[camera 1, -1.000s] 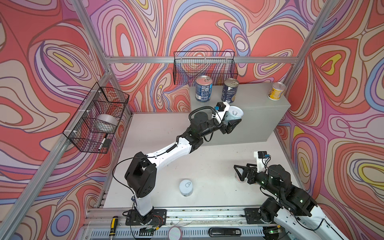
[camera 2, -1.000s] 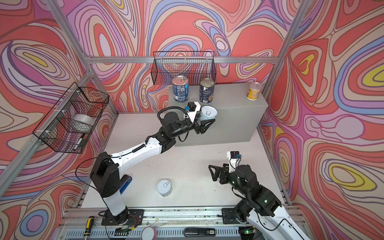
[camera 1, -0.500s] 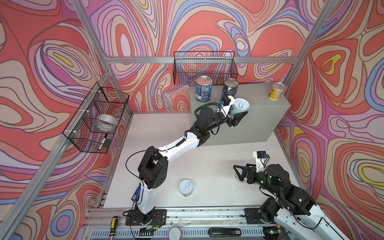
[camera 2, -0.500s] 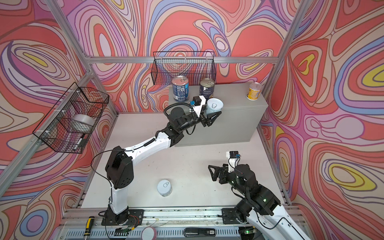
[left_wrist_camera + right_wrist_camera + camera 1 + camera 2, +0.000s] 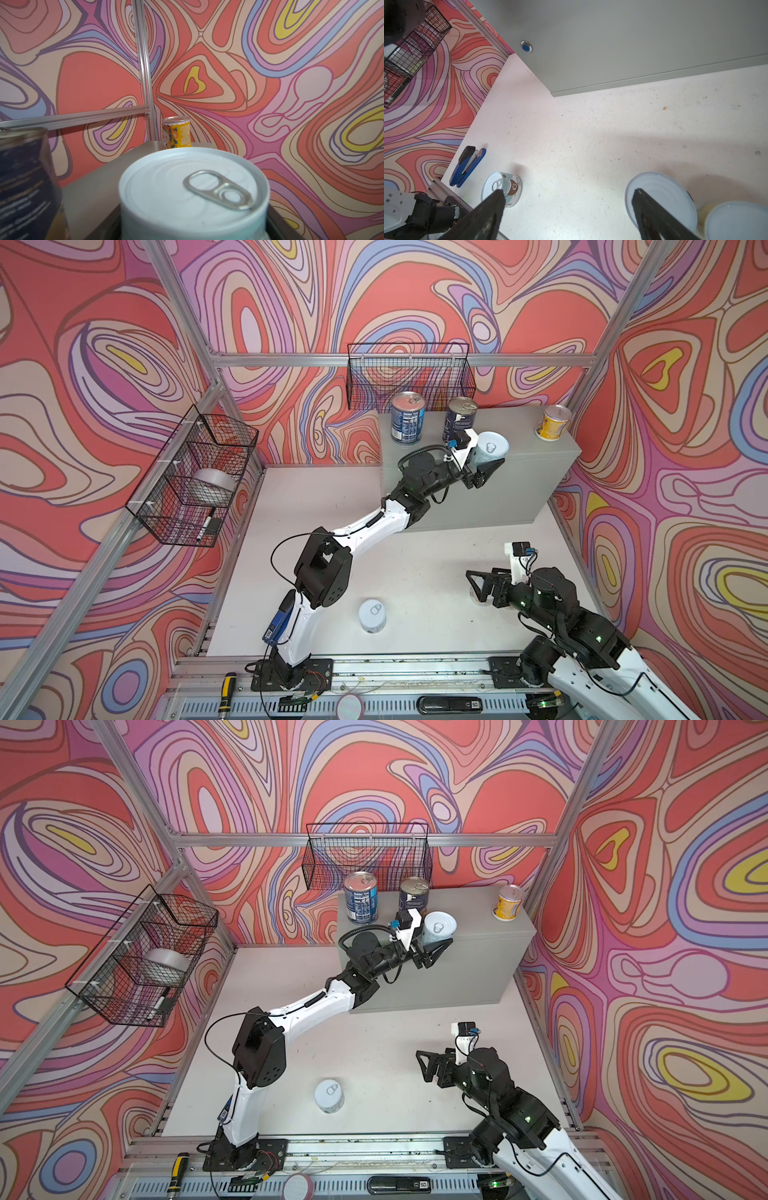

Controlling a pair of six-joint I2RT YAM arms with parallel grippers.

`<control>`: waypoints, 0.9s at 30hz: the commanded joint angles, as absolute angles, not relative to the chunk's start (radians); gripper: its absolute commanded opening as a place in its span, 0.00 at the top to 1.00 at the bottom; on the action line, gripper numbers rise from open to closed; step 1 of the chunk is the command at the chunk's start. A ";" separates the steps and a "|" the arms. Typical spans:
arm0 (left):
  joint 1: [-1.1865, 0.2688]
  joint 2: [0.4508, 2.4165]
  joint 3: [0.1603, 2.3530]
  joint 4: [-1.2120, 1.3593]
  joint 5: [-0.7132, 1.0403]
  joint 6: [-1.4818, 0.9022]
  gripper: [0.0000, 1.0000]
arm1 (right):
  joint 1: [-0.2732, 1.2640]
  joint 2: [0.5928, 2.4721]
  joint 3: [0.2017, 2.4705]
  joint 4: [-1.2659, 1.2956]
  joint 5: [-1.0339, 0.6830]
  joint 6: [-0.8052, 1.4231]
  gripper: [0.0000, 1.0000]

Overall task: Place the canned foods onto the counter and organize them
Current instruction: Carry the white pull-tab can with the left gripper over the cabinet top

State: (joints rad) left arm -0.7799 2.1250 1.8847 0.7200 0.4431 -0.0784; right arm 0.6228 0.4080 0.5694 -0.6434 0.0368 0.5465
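Observation:
My left gripper (image 5: 487, 462) is shut on a pale blue can (image 5: 491, 448), held upright over the front of the grey counter (image 5: 528, 448); its lid fills the left wrist view (image 5: 193, 199). Two dark blue cans (image 5: 408, 418) (image 5: 460, 418) stand at the counter's back left, and a yellow can (image 5: 552, 429) at its back right. A white-teal can (image 5: 372, 616) stands on the floor. My right gripper (image 5: 569, 193) hangs open low over the floor, with two more cans (image 5: 660, 199) (image 5: 737, 220) beside one finger.
A black wire basket (image 5: 409, 377) hangs on the back wall just behind the dark blue cans. Another basket (image 5: 195, 477) on the left wall holds a tape roll (image 5: 214, 485). A blue stapler (image 5: 468, 166) lies near the left arm's base.
My left arm has carried the pale blue can up and to the right, from in front of the counter to over its top. The right arm has not moved.

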 commanded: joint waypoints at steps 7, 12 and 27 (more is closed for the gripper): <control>-0.779 2.176 2.049 0.647 0.335 0.020 0.69 | 0.621 0.430 0.568 -0.637 0.032 0.543 0.02; -0.779 2.152 2.020 0.641 0.322 0.035 0.71 | 0.622 0.423 0.561 -0.632 0.032 0.541 0.02; -0.785 1.853 1.656 0.689 0.206 0.072 0.75 | 0.621 0.448 0.555 -0.617 0.003 0.534 0.02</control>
State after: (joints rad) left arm -0.7864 1.9411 1.6726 0.6136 0.2523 0.0364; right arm 0.6228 0.4412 0.5690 -0.6361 0.0139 0.5438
